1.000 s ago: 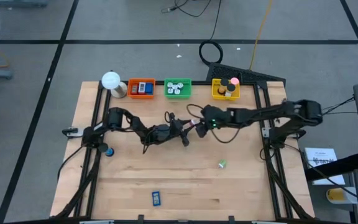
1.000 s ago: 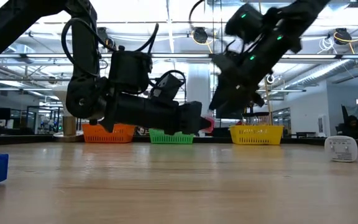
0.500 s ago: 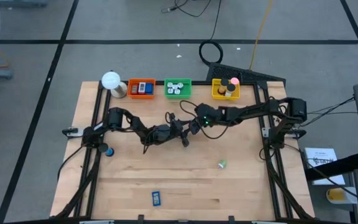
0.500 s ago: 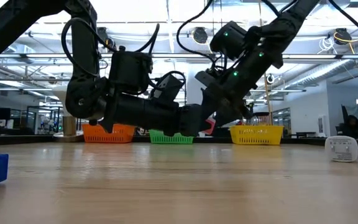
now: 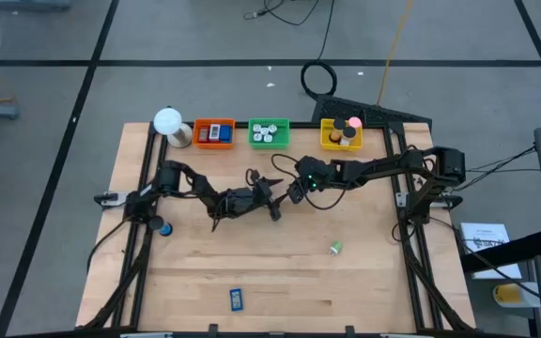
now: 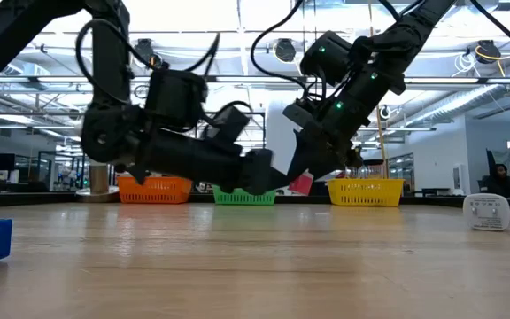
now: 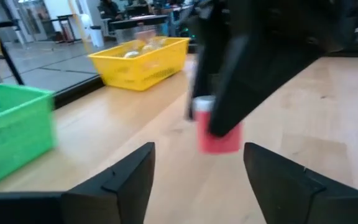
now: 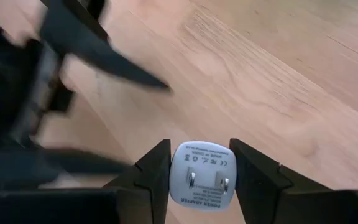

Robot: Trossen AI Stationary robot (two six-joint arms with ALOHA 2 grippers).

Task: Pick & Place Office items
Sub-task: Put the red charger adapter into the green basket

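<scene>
A small pink-and-white plug adapter (image 8: pixel 202 175), one of the office items, is pinched between the two fingers of the right gripper (image 5: pixel 294 192) near the middle of the high view, held above the wooden table (image 5: pixel 364 282). In the low view the same piece shows as a pink block (image 6: pixel 301 184) at the tip of that gripper (image 6: pixel 304 177), clear of the tabletop. Just to its left in the high view, the left gripper (image 5: pixel 275 201) faces it with its jaws spread apart and nothing between them; its wrist view looks at the pink piece (image 7: pixel 219 134) from close by. Along the upper edge of the table stand an orange tray (image 5: pixel 213 132), a green tray (image 5: pixel 269 132) and a yellow tray (image 5: pixel 340 134), each holding small pieces, with a white ball lamp (image 5: pixel 167 121) at the upper left. Loose on the table lie a blue flat piece (image 5: pixel 237 299) at lower centre, a small green bit (image 5: pixel 335 248) to the lower right of the grippers, and a blue roll (image 5: pixel 163 228) at the left.
</scene>
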